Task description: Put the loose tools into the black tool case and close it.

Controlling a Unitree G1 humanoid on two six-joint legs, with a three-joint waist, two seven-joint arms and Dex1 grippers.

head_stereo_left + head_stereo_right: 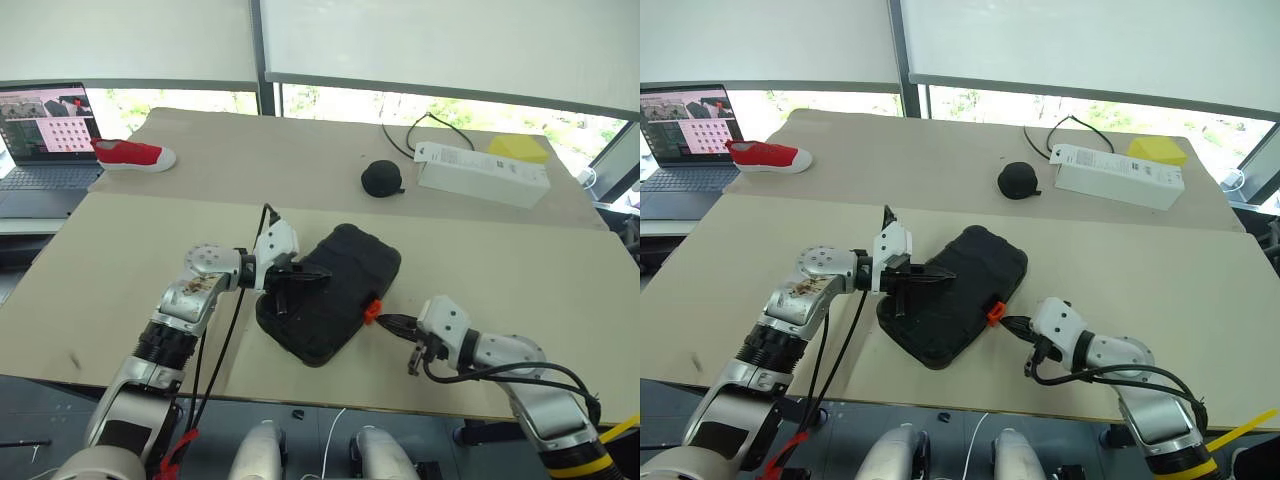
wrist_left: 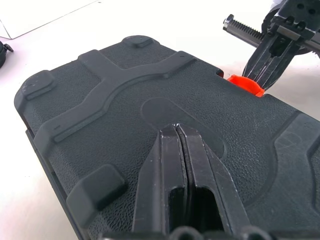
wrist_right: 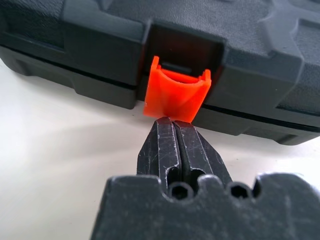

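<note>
Right gripper [image 3: 175,122] at orange latch [image 3: 176,95]

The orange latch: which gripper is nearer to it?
Right. The right gripper has its shut fingers at the latch; the left gripper rests on the case lid, farther away.

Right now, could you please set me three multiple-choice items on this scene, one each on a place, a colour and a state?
1. Where do the left gripper's fingertips rest?
A. on the case lid
B. on the shoe
C. on the laptop

2. What colour is the latch?
A. blue
B. orange
C. green

3. How is the case?
A. wide open
B. lid removed
C. lid down

Key: 1 A, shut fingers lie on the case lid. 2 B, the latch is orange, right at the shut right gripper's tips. 3 C, the lid sits on the base.
</note>
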